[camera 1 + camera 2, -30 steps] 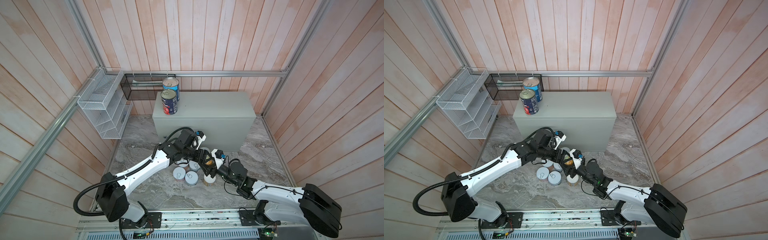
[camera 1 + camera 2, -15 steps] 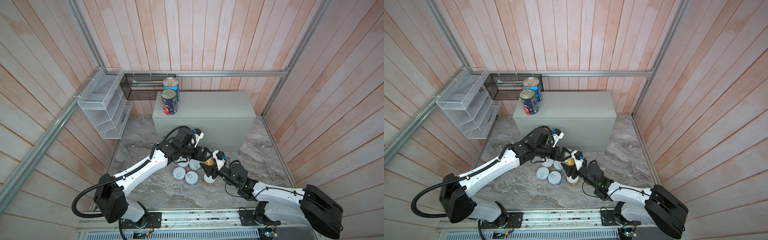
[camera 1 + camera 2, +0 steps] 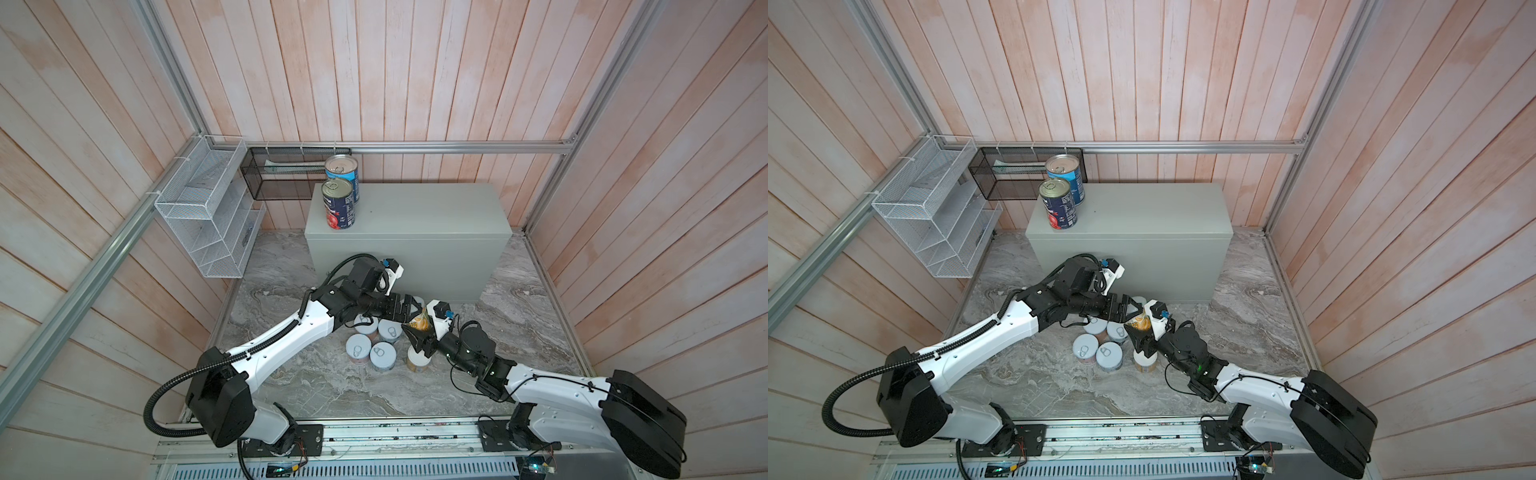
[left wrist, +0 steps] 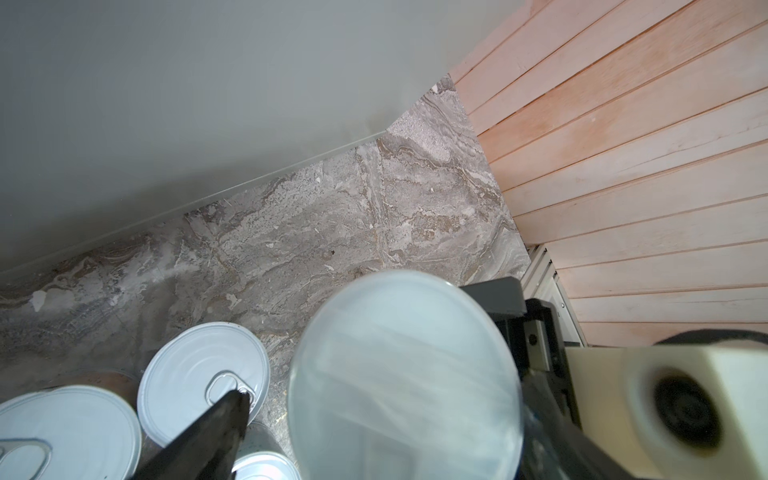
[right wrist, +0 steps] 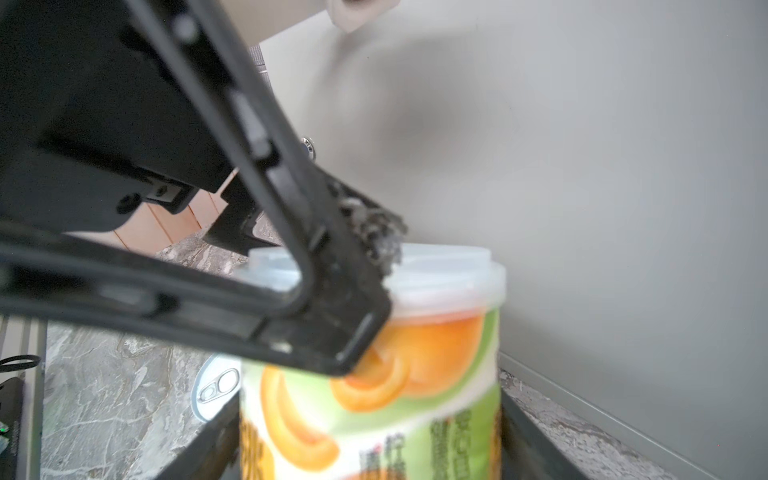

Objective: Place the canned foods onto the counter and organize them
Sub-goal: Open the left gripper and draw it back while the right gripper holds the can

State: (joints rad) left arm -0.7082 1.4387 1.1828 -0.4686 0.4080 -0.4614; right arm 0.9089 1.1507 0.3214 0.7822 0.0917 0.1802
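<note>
Currently: yellow-green can [image 5: 415,395], grasped upright by right gripper [image 3: 417,336]; left gripper [image 3: 409,309] spread wide around its lid. Handling: clear the left fingers, then lift level to far counter [image 3: 415,216].

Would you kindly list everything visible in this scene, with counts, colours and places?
Counter: 1, light grey, against the back wall.
Floor: 1, grey marble pattern, under everything.
Tall cans: 2, navy and light blue, upright at the counter's left end.
Short cans: 4, pale with pull tabs, clustered on the floor in front of the counter.
Lidded cans: 2, yellow-green with white lids, one standing on the floor, one held just above it.
Wire rack: 1, white, on the left wall.
Mesh basket: 1, black, on the back wall.
Walls: pale wooden planks, all round.
Left gripper: 1, black, open at the held can's top.
Right gripper: 1, black, shut on that can's body.
</note>
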